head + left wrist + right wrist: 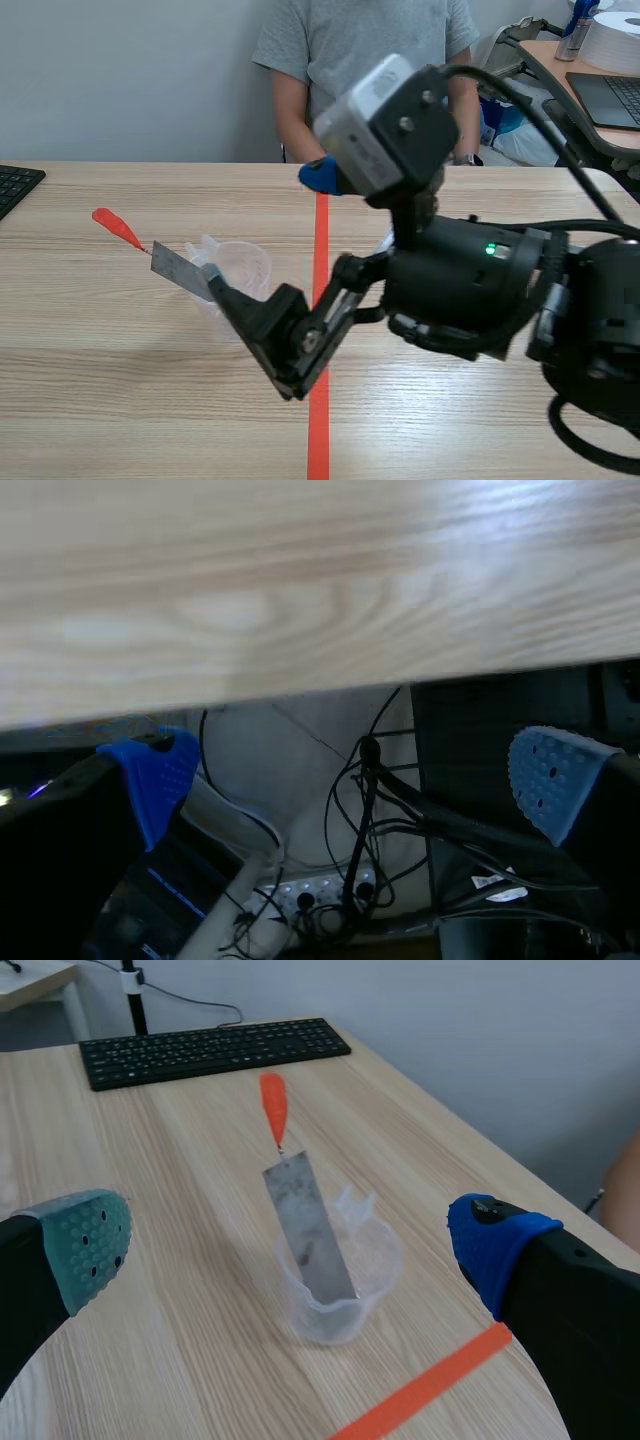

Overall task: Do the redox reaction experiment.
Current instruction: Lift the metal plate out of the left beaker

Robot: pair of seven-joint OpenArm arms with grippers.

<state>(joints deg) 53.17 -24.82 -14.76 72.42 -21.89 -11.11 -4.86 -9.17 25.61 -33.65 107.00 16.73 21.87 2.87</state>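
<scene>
A clear plastic beaker [240, 272] [335, 1285] stands on the wooden table, left of the orange tape line. A grey metal strip [178, 268] [305, 1225] with an orange-red handle [116, 227] [273, 1105] leans in it, handle pointing away. My right gripper [265, 225] [290, 1247] is open and hovers short of the beaker, touching nothing. My left gripper [350, 780] is open too. It hangs off the table's edge over cables on the floor and holds nothing. The left arm does not show in the scene view.
A person in a grey shirt [360, 40] sits across the table. A black keyboard [15, 185] [215, 1050] lies at the far left. A side desk with a laptop [610, 95] stands at the back right. A power strip [320, 892] lies under the table.
</scene>
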